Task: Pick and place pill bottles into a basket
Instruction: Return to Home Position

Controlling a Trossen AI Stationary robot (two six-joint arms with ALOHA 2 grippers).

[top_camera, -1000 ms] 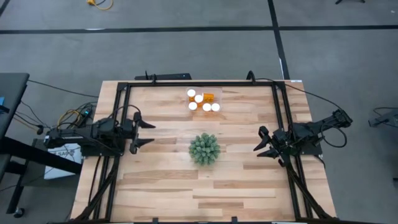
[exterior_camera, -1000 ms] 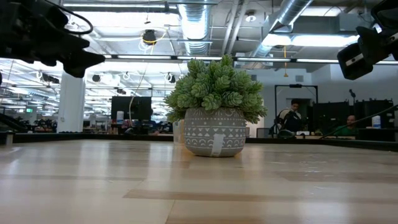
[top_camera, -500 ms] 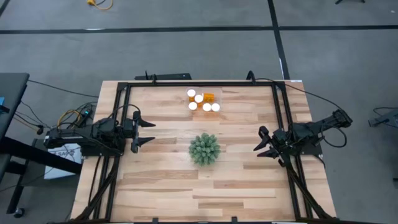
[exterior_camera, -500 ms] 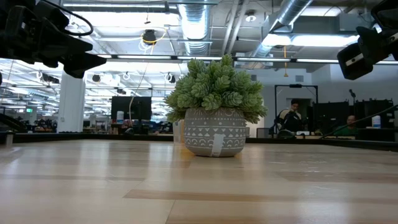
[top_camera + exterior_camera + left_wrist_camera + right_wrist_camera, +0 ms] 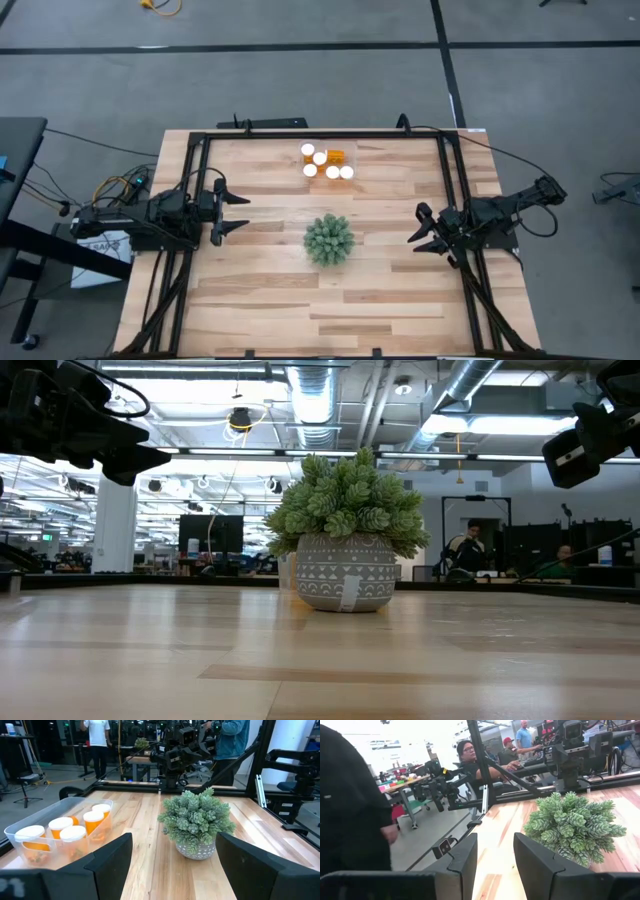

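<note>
Setting: open-plan robotics lab. Evidence: exposed ceiling ducts [image 5: 315,405] overhead, grey concrete floor [image 5: 300,90] with taped lines, another arm rig [image 5: 180,750] on a neighbouring bench. People [image 5: 97,730] stand and sit at workstations beyond the wooden surface [image 5: 260,290].

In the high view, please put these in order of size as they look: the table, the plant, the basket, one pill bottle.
1. Table
2. Plant and basket: about alike, so not ranked
3. Pill bottle
</note>
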